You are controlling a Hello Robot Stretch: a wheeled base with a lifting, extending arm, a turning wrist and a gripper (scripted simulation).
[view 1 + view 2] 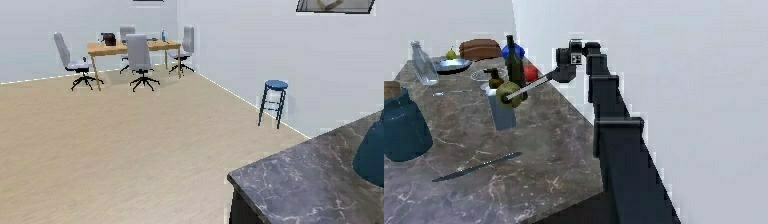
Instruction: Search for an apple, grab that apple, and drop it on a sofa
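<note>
While the arm [619, 130] reaches out over the dark stone tabletop [549, 140], the hand [526, 92] is at the far end of the arm, and its thin fingers [536, 87] point down toward the things on the tabletop. A small red round thing [531, 73] that could be the apple is right by the fingers, just next to the dark body of the hand. A dull green round thing [508, 95] is at the tips of the fingers, above a pale cup [502, 114]. I cannot tell if the hand touches either one, and I cannot tell if it holds anything, because so many things are close behind it. A dark bottle [510, 60] stands just behind the green round thing. Farther along the tabletop are a brown loaf of bread [479, 47], a plate [452, 67] and a clear bottle [422, 65]. A big blue pot [402, 128] stands near the arm side view's left edge, and a knife [474, 167] lies flat on the near part of the tabletop, well apart from the hand. Looking ahead, a corner of the dark tabletop shows at the bottom right, a blue stool [275, 100] stands by the wall, and a wooden table [135, 47] with grey chairs [140, 58] around it is far across the floor.
</note>
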